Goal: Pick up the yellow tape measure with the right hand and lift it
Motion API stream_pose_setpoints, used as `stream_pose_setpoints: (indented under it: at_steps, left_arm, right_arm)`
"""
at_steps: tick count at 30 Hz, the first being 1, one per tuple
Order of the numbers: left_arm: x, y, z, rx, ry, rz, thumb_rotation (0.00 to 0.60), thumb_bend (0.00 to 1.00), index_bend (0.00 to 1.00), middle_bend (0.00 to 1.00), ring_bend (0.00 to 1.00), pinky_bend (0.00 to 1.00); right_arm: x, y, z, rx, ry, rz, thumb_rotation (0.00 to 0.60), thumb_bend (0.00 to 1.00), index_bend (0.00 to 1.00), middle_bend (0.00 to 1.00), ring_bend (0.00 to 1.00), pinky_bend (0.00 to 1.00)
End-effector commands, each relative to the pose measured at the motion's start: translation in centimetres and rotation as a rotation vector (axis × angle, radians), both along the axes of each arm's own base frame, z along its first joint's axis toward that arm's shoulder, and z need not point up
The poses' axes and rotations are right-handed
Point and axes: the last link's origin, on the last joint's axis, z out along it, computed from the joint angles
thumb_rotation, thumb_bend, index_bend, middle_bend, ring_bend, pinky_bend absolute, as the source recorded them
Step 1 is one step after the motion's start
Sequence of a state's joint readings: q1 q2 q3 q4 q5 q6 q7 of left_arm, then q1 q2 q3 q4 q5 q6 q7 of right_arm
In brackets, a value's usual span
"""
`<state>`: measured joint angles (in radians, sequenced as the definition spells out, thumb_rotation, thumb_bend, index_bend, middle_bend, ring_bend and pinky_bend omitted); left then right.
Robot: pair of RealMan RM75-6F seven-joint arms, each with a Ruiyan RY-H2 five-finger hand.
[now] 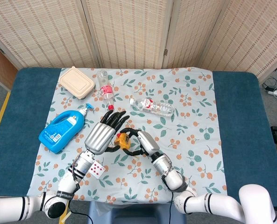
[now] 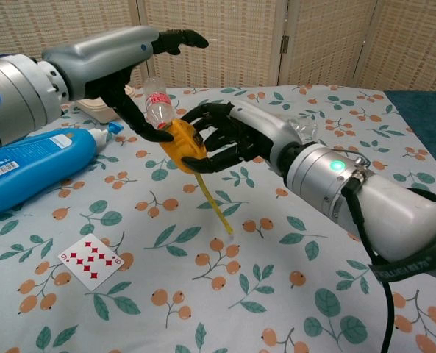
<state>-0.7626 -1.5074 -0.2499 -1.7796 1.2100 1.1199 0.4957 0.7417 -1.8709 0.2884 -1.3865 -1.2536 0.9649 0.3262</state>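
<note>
— Where's the yellow plastic tape measure [image 2: 182, 146]?
— Mid-cloth, raised off it, tilted, gripped between dark fingers.
— Blade out?
— Yes, a yellow strip hanging down to the near right.

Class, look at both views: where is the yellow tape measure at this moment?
The yellow tape measure is near the cloth's middle, held by the right hand, with the left hand touching its left side.

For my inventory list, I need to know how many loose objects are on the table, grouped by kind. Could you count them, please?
Clear plastic bottles: 2 (one upright, one lying down)
Blue detergent bottle: 1
Beige lunch box: 1
Yellow tape measure, held in the right hand: 1
Playing card: 1
Total: 6
</note>
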Motion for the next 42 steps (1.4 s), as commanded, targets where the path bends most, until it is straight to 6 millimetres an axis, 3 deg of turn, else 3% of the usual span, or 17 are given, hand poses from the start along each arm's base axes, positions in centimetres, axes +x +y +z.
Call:
stream_pose_setpoints:
  at_steps: [1,14,27,42]
  left_arm:
    - [-0.1,0.2,-0.1,-0.002,0.000,0.008,0.600,0.23,0.09,0.06,0.10,0.05]
    - [-1.0,0.5,0.2,-0.020,-0.008,0.043,0.600,0.42,0.16,0.06,0.11,0.05]
    - [-1.6,0.4,0.9,-0.023,-0.005,0.054,0.600,0.46,0.20,0.06,0.12,0.06]
    - [-2.4,0.5,0.5,-0.035,0.013,0.067,0.600,0.49,0.44,0.09,0.15,0.08]
  right_arm:
    - [0.0,0.0,-0.1,0.002,0.003,0.001,0.600,0.37,0.66,0.51,0.41,0.22]
    - [0.1,-0.2,-0.5,0.004,0.023,-0.006,0.600,0.37,0.66,0.51,0.41,0.22]
    - [0.0,-0.3,-0.7,-0.002,0.032,-0.015,0.600,0.37,0.66,0.51,0.41,0.22]
    - [-0.1,-0.8,-0.5,-0.011,0.025,-0.028,0.600,0.37,0.66,0.51,0.41,0.21]
